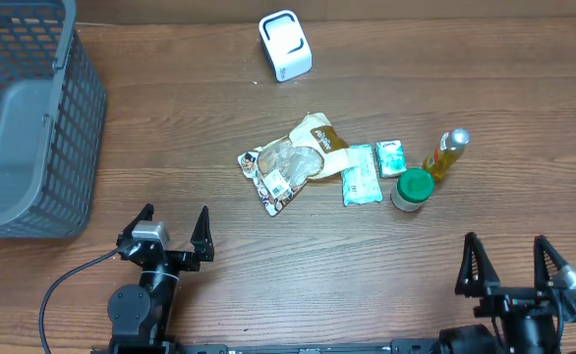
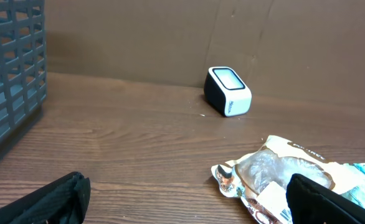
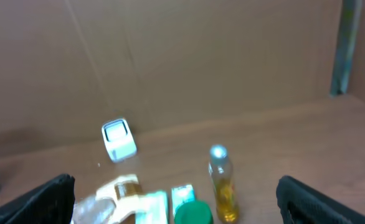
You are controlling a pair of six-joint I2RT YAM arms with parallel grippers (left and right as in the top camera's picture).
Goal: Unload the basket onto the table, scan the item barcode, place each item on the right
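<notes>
Both arms sat at the near edge of the desk (image 1: 170, 118) with nothing in their grip. The left gripper (image 1: 176, 212) stood with its jaws spread wide near the near-left part of the desk, and the right gripper (image 1: 505, 242) was likewise wide apart at the near-right corner.

The items lay in a cluster around the middle of the desk, well apart from both grippers. A crumpled snack bag (image 1: 290, 162) lay flat, farther in and to the right of the left gripper. Touching its right side was a green-and-white packet (image 1: 360, 174), with a small green-and-white carton (image 1: 391, 156) just beside that. A green-lidded jar (image 1: 412, 189) stood next to the packet, and a bottle of yellow liquid (image 1: 445, 154) was close by on its right, the nearest things to the right gripper, farther in and to its left.

The white barcode scanner (image 1: 285, 44) stood alone near the far edge, beyond the snack bag. A grey mesh basket (image 1: 32, 118) occupied the far-left corner.
</notes>
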